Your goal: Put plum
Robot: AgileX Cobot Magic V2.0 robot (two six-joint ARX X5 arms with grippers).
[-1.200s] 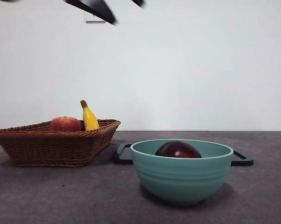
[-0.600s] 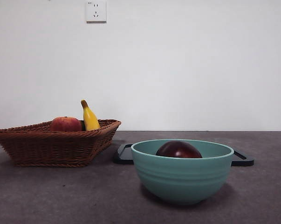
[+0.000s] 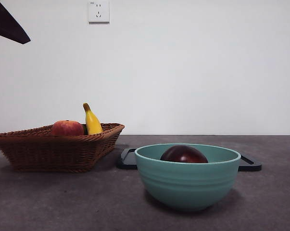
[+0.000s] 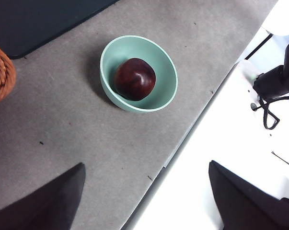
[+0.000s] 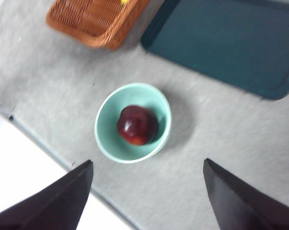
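Plum [image 3: 183,154] in bowl [image 3: 188,185], resting on the floor of it, slightly off centre toward one wall in the left wrist view [image 4: 134,79]. Bowl on grey table [image 3: 63,202], in front of dark tray [image 3: 250,165]. Basket [image 3: 56,149] off to one side, well apart from bowl, holding red fruit [image 3: 67,128] and banana [image 3: 91,120].

Left gripper [image 4: 146,201] high above table, jaws spread wide, nothing between them. Right gripper [image 5: 146,199] likewise high, jaws wide apart, empty. Neither near the plum. Black tip [image 3: 7,24] at top corner of front view; which arm, not determinable from that view.

Handling estimate: smooth glossy skin, so probably slippery under hard jaws. Round, so prone to rolling out of a shallow pinch. Likely light and fairly firm; real fruit or a model, not certain from these views, right wrist picture being somewhat blurred. If real, skin bruises under heavy squeeze.

Grip advice: take across the widest girth, jaws on opposite sides, from straight above. Bowl wall close on one side, so jaw line best chosen where clearance to the wall is greatest. Moderate closing force.

Task status, judged: plum seated in bowl, both grippers clear; pick-up not yet begun.
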